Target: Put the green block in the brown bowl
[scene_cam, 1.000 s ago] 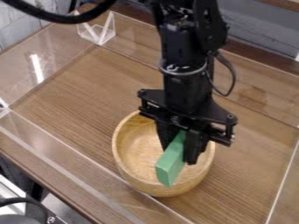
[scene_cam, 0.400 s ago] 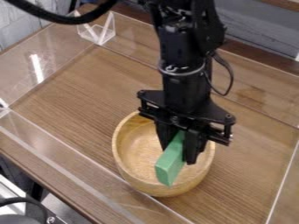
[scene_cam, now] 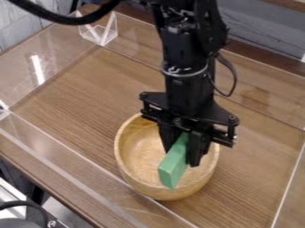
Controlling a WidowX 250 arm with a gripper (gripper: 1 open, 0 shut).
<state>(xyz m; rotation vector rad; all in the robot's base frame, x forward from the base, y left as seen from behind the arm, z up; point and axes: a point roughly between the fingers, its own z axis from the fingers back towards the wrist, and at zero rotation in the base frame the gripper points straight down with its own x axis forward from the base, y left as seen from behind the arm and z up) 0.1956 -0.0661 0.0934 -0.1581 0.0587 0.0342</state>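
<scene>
The brown bowl [scene_cam: 134, 158], round and light wood, sits on the table near the front. My gripper [scene_cam: 187, 142] hangs straight down over it, shut on the upper end of the green block [scene_cam: 174, 166]. The block slants down and to the left over the bowl, its lower end overlapping the bowl's front rim in view. Whether that end touches the wood I cannot tell. The black fingers [scene_cam: 197, 147] are above the rim line.
A wooden tabletop [scene_cam: 95, 89] is fenced by clear acrylic walls [scene_cam: 48, 67] on the left and front. A small clear stand [scene_cam: 100, 32] is at the back left. Black cables [scene_cam: 226, 76] trail down the arm.
</scene>
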